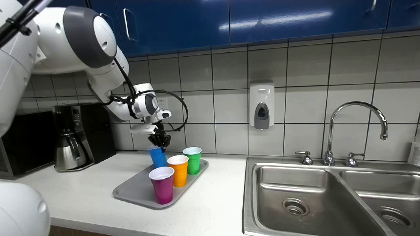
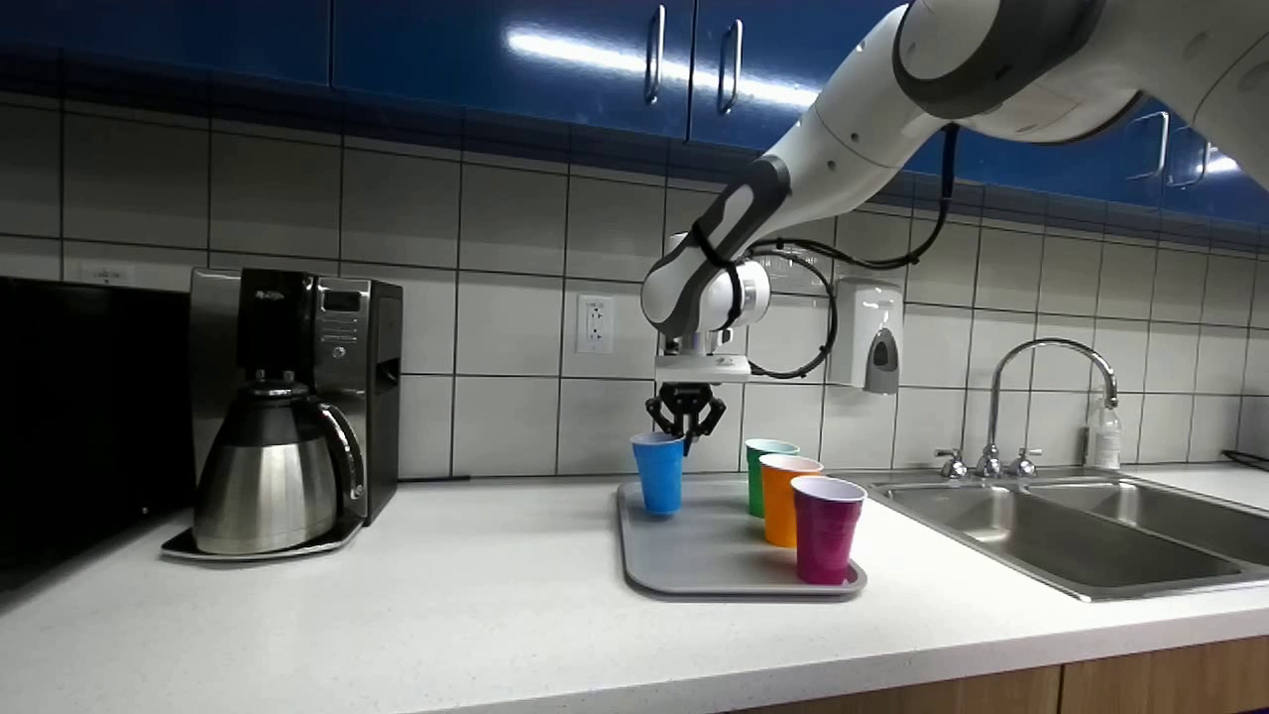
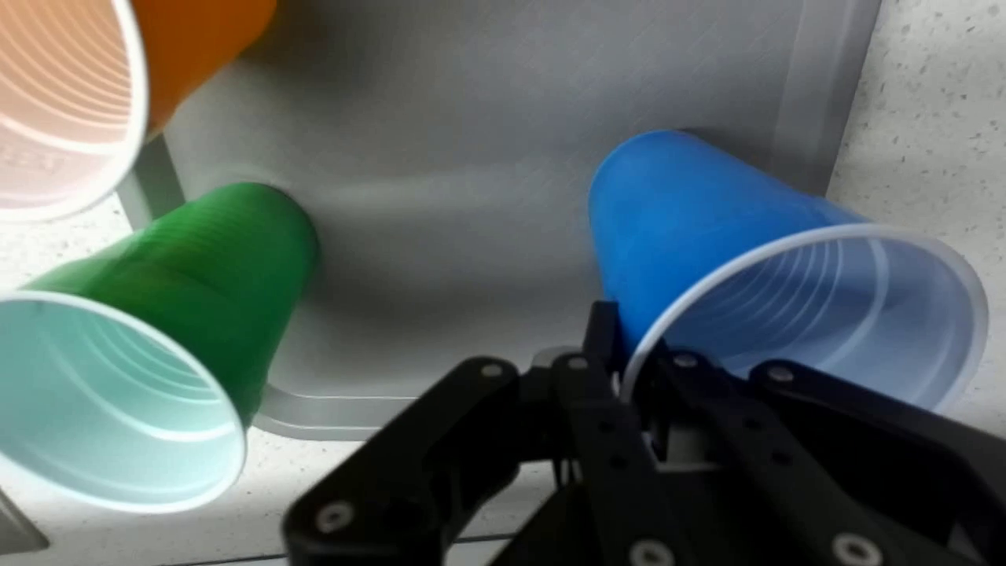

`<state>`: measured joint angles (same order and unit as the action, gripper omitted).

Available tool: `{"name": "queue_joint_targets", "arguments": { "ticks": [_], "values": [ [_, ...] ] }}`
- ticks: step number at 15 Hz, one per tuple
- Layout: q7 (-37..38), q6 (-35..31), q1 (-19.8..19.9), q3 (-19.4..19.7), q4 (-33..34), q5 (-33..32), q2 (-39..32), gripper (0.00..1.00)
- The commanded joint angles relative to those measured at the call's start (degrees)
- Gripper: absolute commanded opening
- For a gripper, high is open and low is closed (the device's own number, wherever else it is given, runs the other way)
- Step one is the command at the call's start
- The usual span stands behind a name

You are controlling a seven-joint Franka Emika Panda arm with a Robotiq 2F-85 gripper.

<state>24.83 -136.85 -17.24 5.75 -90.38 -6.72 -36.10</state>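
The blue cup [image 1: 157, 159] stands at a back corner of the grey tray [image 1: 136, 191], and it also shows in an exterior view [image 2: 657, 478]. My gripper [image 3: 629, 342] is closed on its white rim in the wrist view, one finger outside the blue cup [image 3: 684, 208] and one inside. The inner fingertip is mostly hidden. The green cup [image 3: 236, 259] and the orange cup [image 3: 192, 47] stand on the tray across from it. The purple cup [image 2: 825, 535] stands at the tray's front and is out of the wrist view. All cups are upright with open tops.
A coffee maker [image 2: 342, 347] with a steel carafe [image 2: 268, 486] and a black appliance [image 2: 89, 416] stand at the left. A double sink [image 1: 295, 186] with a faucet [image 1: 357, 104] lies at the right. Blue cabinets [image 1: 177, 23] hang above; a soap dispenser [image 1: 261, 105] is on the tiled wall.
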Motion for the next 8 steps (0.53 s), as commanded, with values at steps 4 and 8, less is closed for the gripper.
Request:
{"name": "queue_joint_targets", "arguments": {
  "ticks": [4, 8],
  "values": [
    [0.51, 1.70, 1.23, -1.37, -2.00, 0.61, 1.74, 0.01],
    [0.51, 2.12, 1.24, -1.31, -2.20, 0.56, 1.60, 0.35]
  ]
}}
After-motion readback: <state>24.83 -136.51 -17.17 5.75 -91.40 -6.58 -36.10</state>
